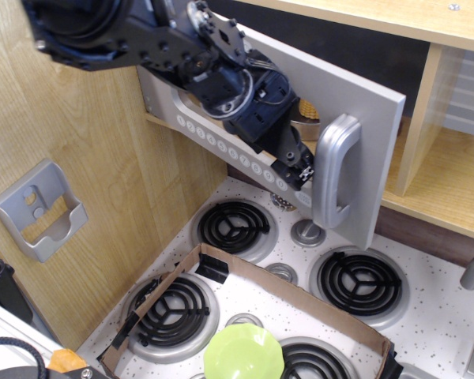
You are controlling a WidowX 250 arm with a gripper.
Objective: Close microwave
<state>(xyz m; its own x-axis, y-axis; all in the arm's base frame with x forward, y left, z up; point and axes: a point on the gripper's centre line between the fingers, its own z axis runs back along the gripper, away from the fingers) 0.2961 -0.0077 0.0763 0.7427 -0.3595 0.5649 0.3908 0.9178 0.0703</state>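
Wooden toy kitchen, speckled white stovetop (434, 324) with black coil burners along the bottom. Up in the middle of the frame the microwave (355, 134) door stands nearly shut — grey handle (332, 170) facing out, white buttons (221, 146) along its lower edge. The gripper (296, 170) presses against the door just left of the handle; I cannot tell how its fingers are set.

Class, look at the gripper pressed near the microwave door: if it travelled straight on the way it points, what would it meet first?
Most likely the microwave door itself: the gripper points down and right, its tip beside the grey D-handle. Depth is unclear, so it may already touch.
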